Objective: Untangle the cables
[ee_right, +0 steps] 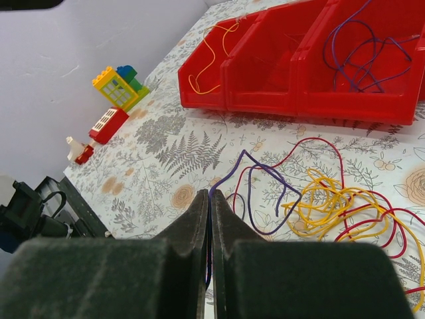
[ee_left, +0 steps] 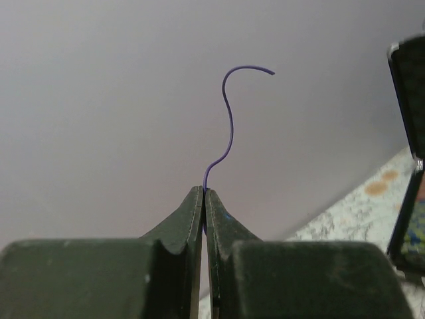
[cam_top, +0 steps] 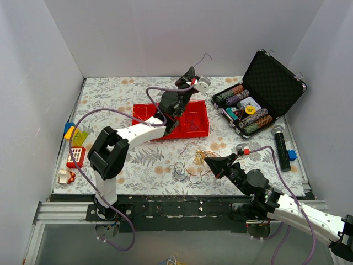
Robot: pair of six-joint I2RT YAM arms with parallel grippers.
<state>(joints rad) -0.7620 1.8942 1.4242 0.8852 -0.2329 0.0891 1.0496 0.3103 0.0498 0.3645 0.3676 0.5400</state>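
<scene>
The cables (cam_top: 194, 158) lie as a loose tangle of thin yellow, red and purple wires on the floral table in front of the red bins (cam_top: 144, 110). My left gripper (cam_top: 191, 72) is raised above the bins' back edge, shut on a single purple wire (ee_left: 230, 126) that curls up free from its tips (ee_left: 204, 191). My right gripper (cam_top: 208, 160) sits low at the tangle's right side, shut (ee_right: 210, 194) on another purple wire (ee_right: 260, 170) that runs into the yellow loops (ee_right: 332, 203) and red wire (ee_right: 319, 142). One bin holds a yellow wire (ee_right: 211, 56), another several purple wires (ee_right: 362, 56).
An open black poker-chip case (cam_top: 259, 99) stands at the back right. A black cylinder (cam_top: 281, 146) and a blue block (cam_top: 292, 155) lie at the right edge. Toy bricks (cam_top: 74, 144) sit at the left edge. White walls enclose the table.
</scene>
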